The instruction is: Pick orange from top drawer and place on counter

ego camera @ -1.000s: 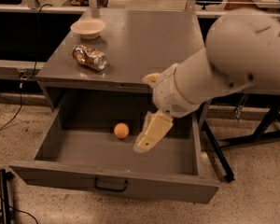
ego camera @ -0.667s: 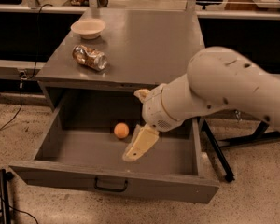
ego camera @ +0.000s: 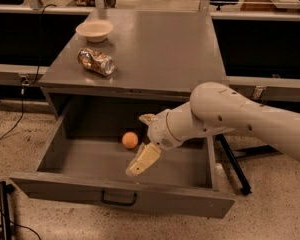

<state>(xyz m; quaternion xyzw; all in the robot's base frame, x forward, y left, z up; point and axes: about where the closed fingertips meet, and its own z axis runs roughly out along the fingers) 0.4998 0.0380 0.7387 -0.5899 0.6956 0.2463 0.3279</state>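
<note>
The orange (ego camera: 130, 140) lies on the floor of the open top drawer (ego camera: 80, 159), near the middle and toward the back. My gripper (ego camera: 140, 145) hangs inside the drawer just right of the orange, open. One cream finger (ego camera: 144, 160) points down and to the left in front of the fruit; the other (ego camera: 147, 118) shows behind it. The orange sits at the mouth of the jaws, untouched as far as I can see. The grey counter (ego camera: 160, 54) lies above the drawer.
A cream bowl (ego camera: 94, 30) stands and a crushed shiny can (ego camera: 95, 62) lies on the counter's left side. The drawer front with its dark handle (ego camera: 119, 200) juts toward me. My white arm (ego camera: 250, 119) reaches in from the right. Black cables run along the floor at left.
The arm has swung left and lower into the drawer, bringing the gripper from the right part of the drawer up beside the orange. The orange has not moved.
</note>
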